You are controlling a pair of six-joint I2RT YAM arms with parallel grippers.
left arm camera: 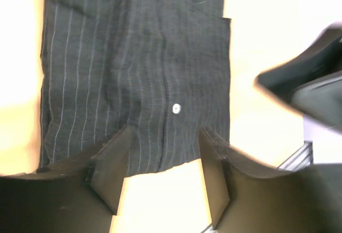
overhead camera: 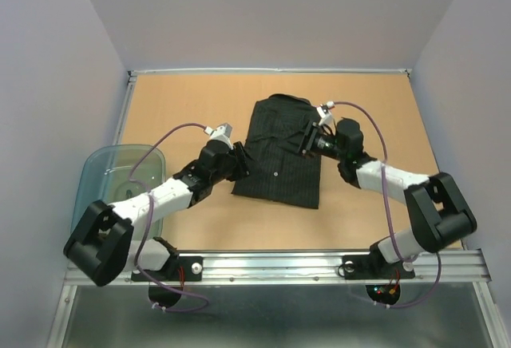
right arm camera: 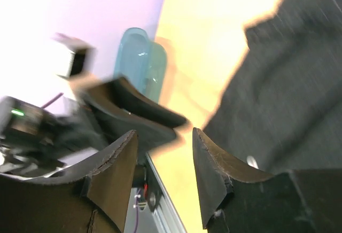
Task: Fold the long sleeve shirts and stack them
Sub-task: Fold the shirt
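Note:
A black pinstriped long sleeve shirt [overhead camera: 279,152] lies folded into a rectangle on the tan table, collar end away from me. My left gripper [overhead camera: 239,162] is at the shirt's left edge, open and empty. In the left wrist view the gripper [left arm camera: 164,137] hangs over the shirt's hem [left arm camera: 133,72], near a white button [left arm camera: 176,108]. My right gripper [overhead camera: 307,139] is over the shirt's right side, open and empty. In the right wrist view the gripper [right arm camera: 163,134] shows nothing between its fingers, with the shirt [right arm camera: 299,83] to the right.
A translucent blue-grey plastic tub [overhead camera: 120,180] stands at the table's left edge and also shows in the right wrist view [right arm camera: 141,62]. A metal rail [overhead camera: 279,264] runs along the near edge. Grey walls enclose the table on three sides.

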